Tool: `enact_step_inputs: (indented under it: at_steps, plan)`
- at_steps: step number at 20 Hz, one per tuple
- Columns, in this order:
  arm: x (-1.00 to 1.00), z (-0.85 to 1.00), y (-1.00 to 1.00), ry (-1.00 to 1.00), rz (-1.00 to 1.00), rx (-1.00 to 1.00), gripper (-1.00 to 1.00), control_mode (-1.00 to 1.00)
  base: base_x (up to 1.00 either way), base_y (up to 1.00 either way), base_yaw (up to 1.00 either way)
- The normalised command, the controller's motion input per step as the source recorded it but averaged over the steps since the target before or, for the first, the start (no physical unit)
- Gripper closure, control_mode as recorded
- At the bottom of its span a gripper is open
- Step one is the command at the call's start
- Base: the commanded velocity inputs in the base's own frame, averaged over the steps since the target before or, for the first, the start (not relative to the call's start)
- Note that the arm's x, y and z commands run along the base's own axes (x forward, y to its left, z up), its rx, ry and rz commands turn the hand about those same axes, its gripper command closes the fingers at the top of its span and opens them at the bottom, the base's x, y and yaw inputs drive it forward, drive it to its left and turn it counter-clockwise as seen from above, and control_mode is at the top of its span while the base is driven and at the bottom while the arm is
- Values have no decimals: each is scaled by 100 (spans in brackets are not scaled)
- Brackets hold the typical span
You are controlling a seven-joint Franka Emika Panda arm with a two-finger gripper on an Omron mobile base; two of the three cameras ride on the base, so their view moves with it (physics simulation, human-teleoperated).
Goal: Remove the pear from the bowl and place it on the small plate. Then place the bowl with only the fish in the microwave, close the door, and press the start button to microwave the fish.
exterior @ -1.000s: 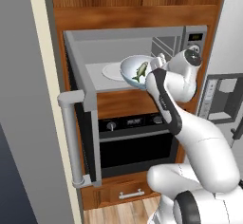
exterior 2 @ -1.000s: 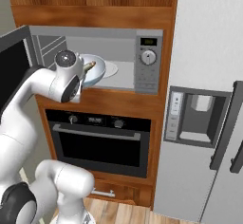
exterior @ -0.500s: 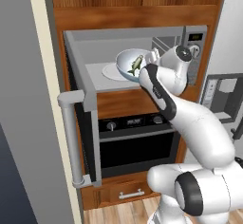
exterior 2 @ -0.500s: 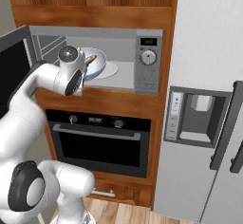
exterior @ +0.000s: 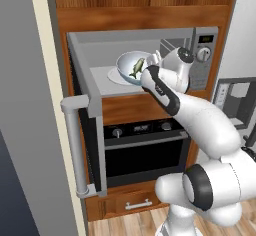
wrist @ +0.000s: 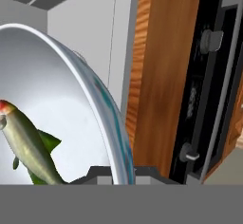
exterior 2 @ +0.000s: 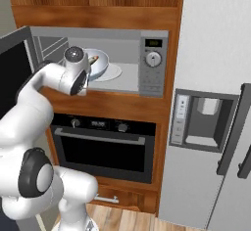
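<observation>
Moved since earlier: bowl (exterior: 131, 67) and hand are deeper in the microwave (exterior: 150, 55) cavity than a second ago; arm reaches further forward.

Left base view – bowl: white, tilted, inside the open cavity above the flat white turntable (exterior: 116, 76); whether it touches the disc cannot be told.
Left base view – fish (exterior: 136, 67): olive-green, lying inside the bowl.
Left base view – door (exterior: 82, 130): swung open to the left, its bar handle (exterior: 73, 147) upright in the foreground.
Left base view – oven (exterior: 145, 150): black, below the microwave.

Right base view – hand: white wrist in front of the cavity's left half, partly hiding the bowl (exterior 2: 98, 64).
Right base view – panel (exterior 2: 153, 66): display and round knob at the microwave's right side.
Right base view – fridge (exterior 2: 215, 127): grey, right of the cabinet.

Hand view – pincer (wrist: 124, 176): clamped on the bowl's rim at the bottom edge.
Hand view – bowl (wrist: 61, 90): fills the left side, fish (wrist: 28, 147) against its inner wall.
Hand view – oven (wrist: 213, 76): its black front with knobs at right.
</observation>
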Motion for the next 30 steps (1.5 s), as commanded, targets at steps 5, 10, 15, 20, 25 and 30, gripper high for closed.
enact_step_inputs:
  at_steps: [5, 10, 15, 20, 25, 30]
  plan:
    - [34, -21, -7, 2, 4, 0, 100, -100, 0, 0, 0]
    - [47, -13, -14, 0, 1, 0, 100, -100, 0, 0, 0]
    - [58, -14, -5, 1, 0, 0, 100, -100, 0, 0, 0]
    - [64, -31, 0, 5, 2, 0, 100, -100, 0, 0, 0]
    - [63, -25, 0, 2, 3, 0, 100, -100, 0, 0, 0]
    - [32, -16, 2, 2, 5, 0, -100, -100, 0, 0, 0]
